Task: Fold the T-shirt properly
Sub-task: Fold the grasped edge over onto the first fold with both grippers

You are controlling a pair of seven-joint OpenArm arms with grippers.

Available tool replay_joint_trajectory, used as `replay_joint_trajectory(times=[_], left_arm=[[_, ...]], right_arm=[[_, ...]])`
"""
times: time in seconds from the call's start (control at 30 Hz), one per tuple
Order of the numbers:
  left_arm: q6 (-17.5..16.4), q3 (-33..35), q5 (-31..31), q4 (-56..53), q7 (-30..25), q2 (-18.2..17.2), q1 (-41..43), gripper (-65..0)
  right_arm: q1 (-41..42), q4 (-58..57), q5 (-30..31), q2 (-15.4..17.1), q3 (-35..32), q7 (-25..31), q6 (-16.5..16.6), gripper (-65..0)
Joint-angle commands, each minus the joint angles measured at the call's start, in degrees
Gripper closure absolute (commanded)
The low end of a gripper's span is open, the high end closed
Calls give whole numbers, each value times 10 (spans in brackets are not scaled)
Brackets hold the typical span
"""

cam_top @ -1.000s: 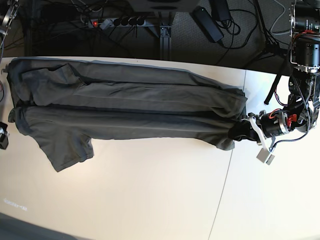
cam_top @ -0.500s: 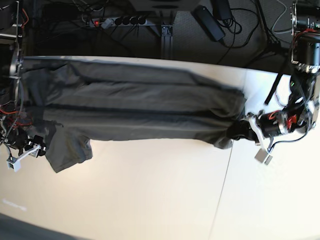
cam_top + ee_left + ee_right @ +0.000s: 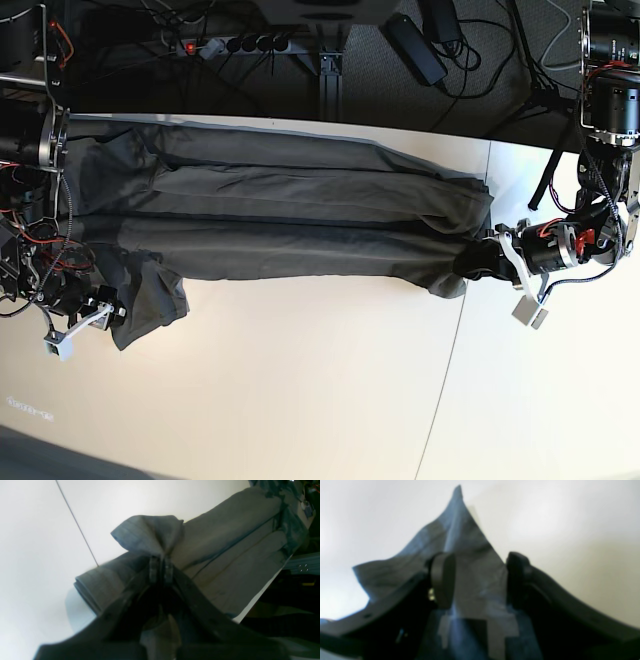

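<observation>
The dark grey-olive T-shirt [image 3: 280, 215] lies stretched in long folds across the back half of the white table [image 3: 300, 400]. At its right end my left gripper [image 3: 475, 265] is shut on a bunched corner of the fabric. In the left wrist view the left gripper [image 3: 161, 571] pinches the T-shirt [image 3: 225, 542] tightly. At the front left my right gripper [image 3: 112, 312] sits at the hanging sleeve. In the right wrist view the right gripper [image 3: 480, 580] is open, its fingers [image 3: 442, 580] set wide apart, with a pointed flap of the T-shirt [image 3: 460, 542] lying between them.
A thin seam [image 3: 445, 380] runs across the table at the right. Behind the table's far edge, on the dark floor, lie a power strip [image 3: 230, 44], cables and a black adapter [image 3: 415, 45]. Bare white tabletop fills the front.
My right arm has come in from the left edge and moved down to the sleeve at the front left. The left gripper has stayed shut on the right end of the shirt.
</observation>
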Motion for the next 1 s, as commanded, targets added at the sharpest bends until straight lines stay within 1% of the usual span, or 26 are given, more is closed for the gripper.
replay_joint_trajectory(times=[0.0, 0.03, 0.07, 0.17, 0.3, 0.4, 0.47, 0.5, 0.57, 0.7, 0.83, 0.9, 0.97], left_arm=[[-10, -4, -10, 9, -14, -8, -12, 0], [-10, -4, -10, 9, -15, -8, -12, 0], [-10, -4, -10, 9, -15, -8, -12, 0], [-10, -4, -10, 9, -19, -8, -12, 0], [-10, -4, -8, 9, -26, -8, -12, 0], [-10, -4, -11, 14, -27, -10, -16, 0], [-10, -4, -16, 37, -27, -13, -17, 0], [-10, -4, -17, 55, -26, -16, -15, 0], [-10, -4, -17, 99, -23, -21, -6, 0], [-10, -4, -23, 175, -5, -27, 25, 0], [-10, -4, -23, 194, -5, -32, 46, 0], [-10, -4, -21, 194, -4, -31, 49, 0], [-10, -4, -21, 194, 5, -32, 50, 0]], right_arm=[[3, -1, -18, -3, -1, -34, 58, -319], [3, -1, -25, -3, -1, -30, 58, -280], [3, -1, -33, -3, -1, -25, 58, -223], [2, -1, -61, 0, -1, 5, 58, 0], [3, 1, -71, 8, -1, 35, 58, 0], [2, 21, -71, 13, -1, 36, 58, 0], [1, 47, -65, 19, -1, 20, 58, 0], [-2, 64, -53, 24, -1, 9, 58, 0], [-21, 113, -10, 43, -1, -16, 59, 0], [-91, 247, 77, 96, 1, -42, 59, 0], [-177, 386, 86, 132, 35, -66, 60, 0], [-228, 447, 106, 148, 67, -74, 60, 0], [-278, 502, 127, 158, 108, -90, 60, 0]])
